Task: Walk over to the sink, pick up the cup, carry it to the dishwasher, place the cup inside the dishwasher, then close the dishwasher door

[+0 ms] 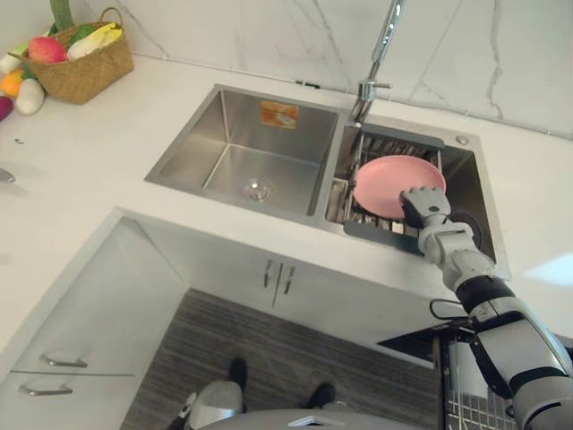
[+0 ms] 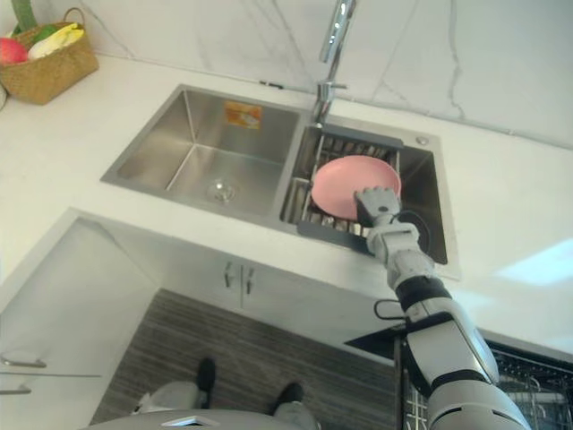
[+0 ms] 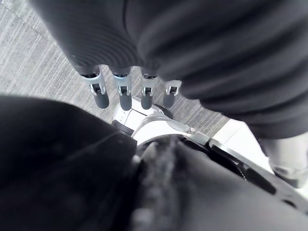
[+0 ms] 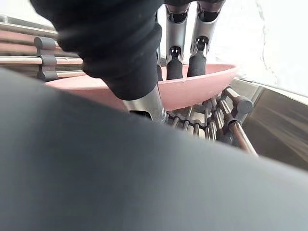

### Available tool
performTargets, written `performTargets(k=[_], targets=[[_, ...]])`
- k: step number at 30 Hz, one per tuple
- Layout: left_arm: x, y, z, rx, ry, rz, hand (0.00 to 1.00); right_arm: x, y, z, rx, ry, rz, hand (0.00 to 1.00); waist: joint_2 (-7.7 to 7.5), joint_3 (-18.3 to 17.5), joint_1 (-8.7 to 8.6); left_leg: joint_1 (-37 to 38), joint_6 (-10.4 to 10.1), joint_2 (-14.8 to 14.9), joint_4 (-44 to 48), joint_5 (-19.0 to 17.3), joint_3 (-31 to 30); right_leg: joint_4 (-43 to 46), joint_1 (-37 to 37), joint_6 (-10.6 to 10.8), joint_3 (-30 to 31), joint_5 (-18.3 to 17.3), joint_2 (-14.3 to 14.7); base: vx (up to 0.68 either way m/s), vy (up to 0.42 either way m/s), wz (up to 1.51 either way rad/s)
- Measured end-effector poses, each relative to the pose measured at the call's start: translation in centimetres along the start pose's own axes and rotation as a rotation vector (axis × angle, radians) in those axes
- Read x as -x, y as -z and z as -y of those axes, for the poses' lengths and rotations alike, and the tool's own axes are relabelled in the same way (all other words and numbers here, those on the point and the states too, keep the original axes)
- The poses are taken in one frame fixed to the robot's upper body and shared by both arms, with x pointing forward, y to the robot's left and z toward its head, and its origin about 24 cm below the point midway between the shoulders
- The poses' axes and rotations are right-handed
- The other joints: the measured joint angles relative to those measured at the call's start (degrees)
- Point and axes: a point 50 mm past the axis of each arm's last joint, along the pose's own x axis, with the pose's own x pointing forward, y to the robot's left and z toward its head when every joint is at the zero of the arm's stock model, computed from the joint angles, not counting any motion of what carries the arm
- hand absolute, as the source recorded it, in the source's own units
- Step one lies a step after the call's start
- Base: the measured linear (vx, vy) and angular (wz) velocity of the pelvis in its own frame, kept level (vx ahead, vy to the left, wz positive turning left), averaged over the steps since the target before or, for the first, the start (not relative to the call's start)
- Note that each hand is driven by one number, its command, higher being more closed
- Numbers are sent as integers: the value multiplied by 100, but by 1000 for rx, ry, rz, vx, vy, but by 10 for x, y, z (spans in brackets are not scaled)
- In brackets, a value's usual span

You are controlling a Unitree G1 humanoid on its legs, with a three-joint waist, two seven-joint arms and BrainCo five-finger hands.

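A pink plate (image 1: 389, 179) is held over a dark dish rack (image 1: 374, 227) in the sink's right basin; I see no cup. My right hand (image 1: 423, 204) reaches in from the lower right and grips the plate's near rim. In the right wrist view its straight fingers (image 4: 174, 67) lie over the top of the plate (image 4: 192, 89), with the thumb in front of the rim. The plate is tipped up off the rack bars. My left hand (image 3: 124, 94) hangs low over the striped floor, fingers straight and holding nothing.
The left basin (image 1: 251, 152) is bare steel with a drain. A tall faucet (image 1: 380, 54) rises behind the divider. A woven basket (image 1: 81, 67) of fruit stands on the counter's far left. The dishwasher's wire rack (image 1: 470, 403) shows at the lower right, door open.
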Motion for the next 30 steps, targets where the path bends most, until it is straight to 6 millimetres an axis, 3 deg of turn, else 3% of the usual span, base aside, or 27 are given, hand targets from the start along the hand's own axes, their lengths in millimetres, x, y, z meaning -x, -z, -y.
performTargets(k=[6, 10, 14, 16, 20, 30], targets=[[0, 2, 1, 13, 3, -13, 0, 1, 5, 3, 65, -4, 54, 100, 9, 5, -35, 32, -5, 7, 1, -1, 97, -3, -34, 3, 104, 37, 0, 45, 16, -10], [-1, 4, 3, 25, 9, -36, 0, -14, 24, 47, 129, 136, 32, 100, 24, 2, -109, 106, 23, 13, 33, -13, 255, -2, -108, -19, 291, 140, 2, 85, 15, -19], [-1, 7, 3, 30, 8, -64, 0, -16, 43, 98, 192, 313, 16, 100, 9, -2, -181, 204, 44, 13, 34, -82, 430, -4, -126, -7, 476, 151, 3, 76, 17, -21], [0, 9, 2, 27, 4, -73, 0, -14, 47, 107, 205, 354, 25, 100, -41, -38, -242, 202, 40, 14, 34, -115, 549, -3, -196, -1, 591, 157, 22, 66, 20, -33], [1, 11, -3, 9, -15, -97, 0, -9, 60, 116, 194, 403, 1, 100, -158, -89, -417, 215, 64, 11, 34, -161, 742, -2, -316, 1, 799, 203, 30, 36, 16, -30], [7, 24, -16, 6, -63, -147, 0, 42, 94, 129, 106, 583, -80, 100, -405, -431, -814, 295, 60, 18, 35, -268, 1407, -8, -621, -13, 1424, 284, 53, 1, 17, -32]])
